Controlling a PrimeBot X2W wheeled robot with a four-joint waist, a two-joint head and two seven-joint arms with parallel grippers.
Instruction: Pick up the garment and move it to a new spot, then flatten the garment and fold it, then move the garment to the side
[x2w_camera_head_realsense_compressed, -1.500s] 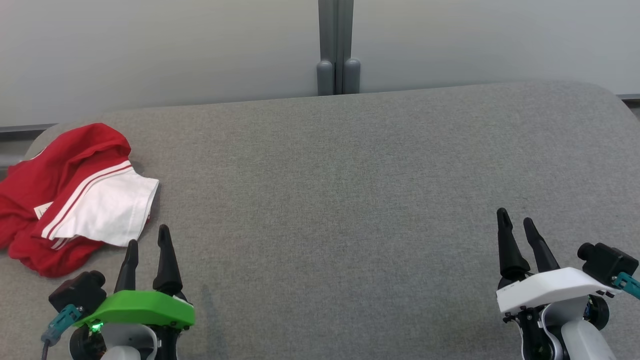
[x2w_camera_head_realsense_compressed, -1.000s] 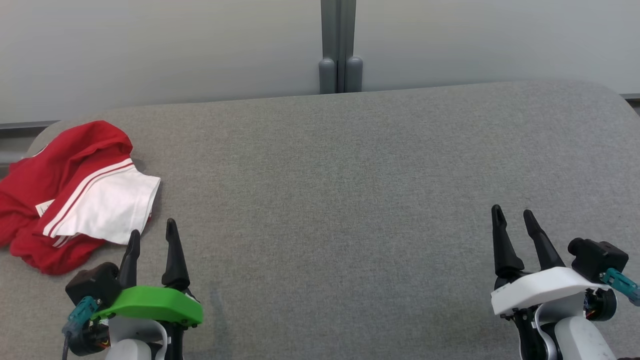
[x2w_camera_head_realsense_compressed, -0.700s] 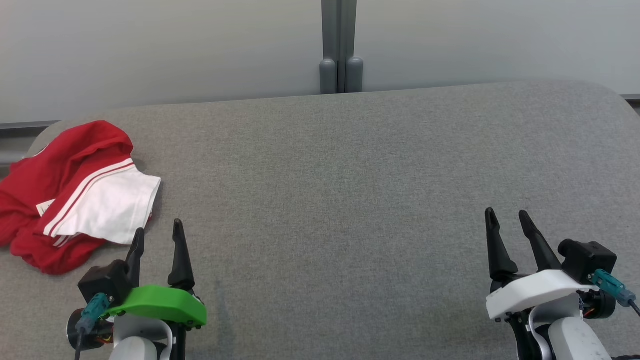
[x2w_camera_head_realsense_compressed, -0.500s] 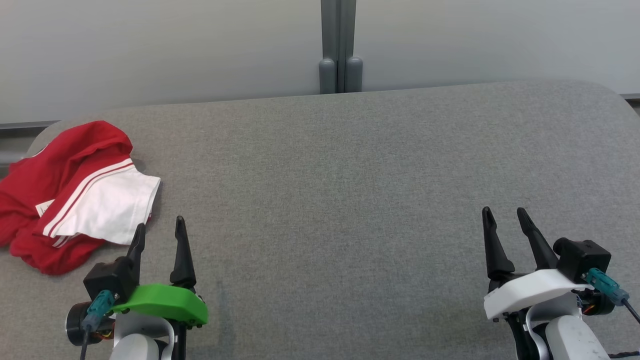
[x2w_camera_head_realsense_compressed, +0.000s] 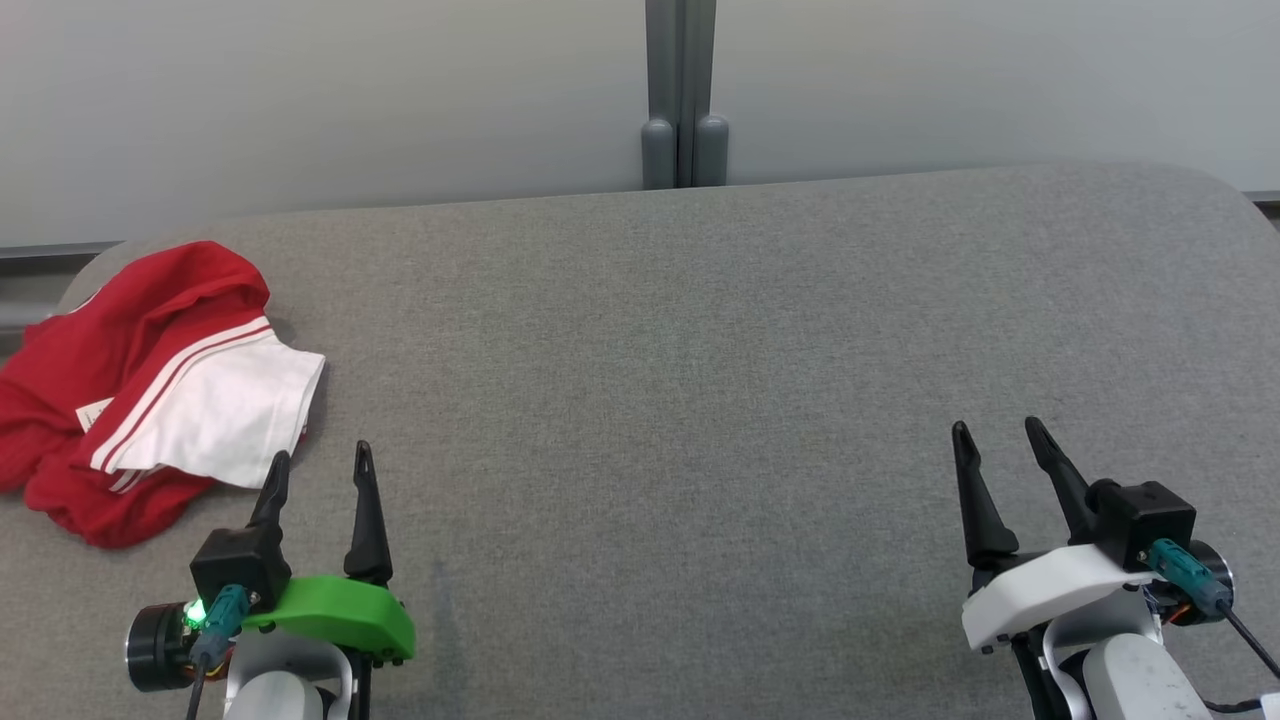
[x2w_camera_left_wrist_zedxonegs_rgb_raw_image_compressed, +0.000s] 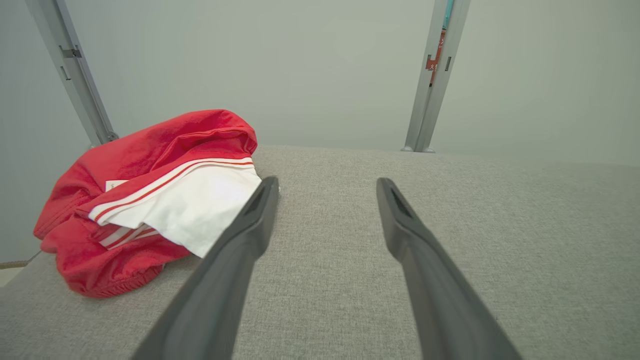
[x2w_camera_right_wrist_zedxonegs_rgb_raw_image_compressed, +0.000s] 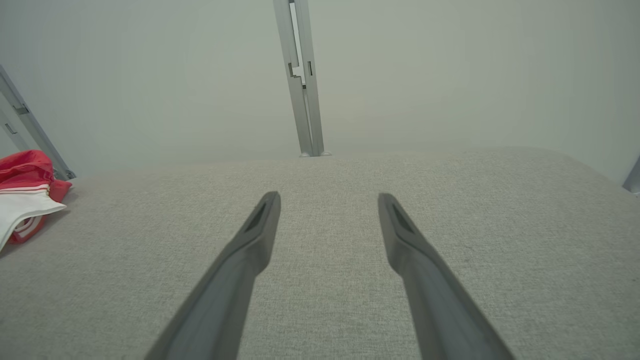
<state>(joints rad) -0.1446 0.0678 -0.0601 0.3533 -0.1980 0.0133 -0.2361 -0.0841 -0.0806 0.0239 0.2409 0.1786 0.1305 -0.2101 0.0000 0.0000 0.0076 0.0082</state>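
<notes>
At 9 o'clock on the grey padded table (x2w_camera_head_realsense_compressed: 650, 350), head view: the garment (x2w_camera_head_realsense_compressed: 150, 400) is lying in a crumpled heap at the table's left edge. It is showing red cloth with a white panel on top. Its long axis is running roughly from 7 to 1 o'clock, and the red and white stripes (x2w_camera_head_realsense_compressed: 180, 385) are following the same line. The white panel's free edge is facing 3 to 4 o'clock, toward the open table. A small pale label (x2w_camera_head_realsense_compressed: 90, 415) is showing on the red at the heap's 9 o'clock side.

Left gripper (x2w_camera_head_realsense_compressed: 321, 453), green housing, is sitting at 5 o'clock of the heap with its fingers pointing to 12 and standing spread apart, nothing between them. In the left wrist view, the gripper (x2w_camera_left_wrist_zedxonegs_rgb_raw_image_compressed: 327, 182) is looking across the table, with the garment (x2w_camera_left_wrist_zedxonegs_rgb_raw_image_compressed: 150, 200) at its 10 o'clock. One finger (x2w_camera_left_wrist_zedxonegs_rgb_raw_image_compressed: 240, 250) is overlapping the white panel in the picture; contact cannot be told.

A grey post (x2w_camera_head_realsense_compressed: 683, 100) is standing at 12 o'clock behind the table.

Right gripper (x2w_camera_head_realsense_compressed: 997, 426), white housing, is sitting at 4 o'clock of the table, well apart from the garment, its fingers parted and holding nothing. In the right wrist view, the gripper (x2w_camera_right_wrist_zedxonegs_rgb_raw_image_compressed: 328, 196) is facing bare table, with the garment (x2w_camera_right_wrist_zedxonegs_rgb_raw_image_compressed: 25, 200) at the far 9 o'clock edge.
</notes>
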